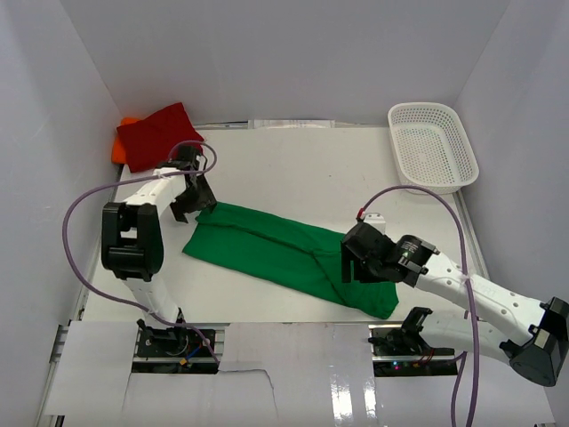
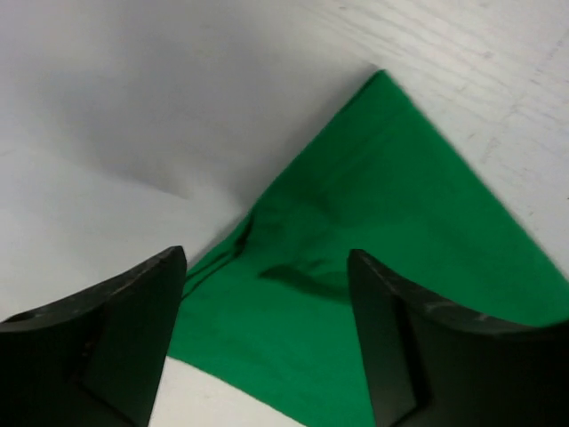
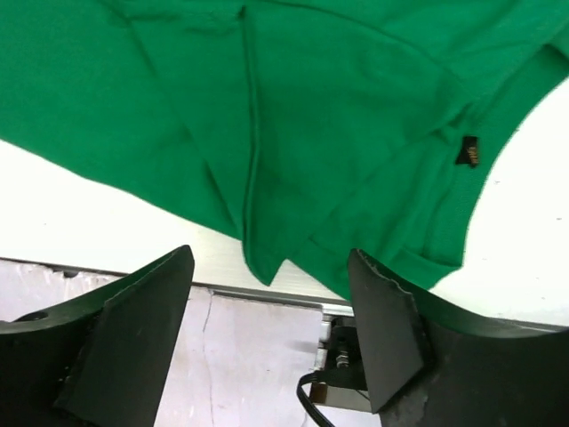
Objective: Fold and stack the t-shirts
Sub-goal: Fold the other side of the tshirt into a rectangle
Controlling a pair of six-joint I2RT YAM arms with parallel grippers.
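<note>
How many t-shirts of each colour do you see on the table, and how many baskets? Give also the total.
Green t-shirt: 1
Red t-shirt: 1
Orange t-shirt: 1 (mostly hidden under the red one)
White basket: 1
Total: 4

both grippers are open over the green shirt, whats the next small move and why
Probably lower the right gripper and pinch the near end of the green t-shirt. It lies as a long strip, with the left gripper open at its far end, so an end-to-end fold seems due.
</note>
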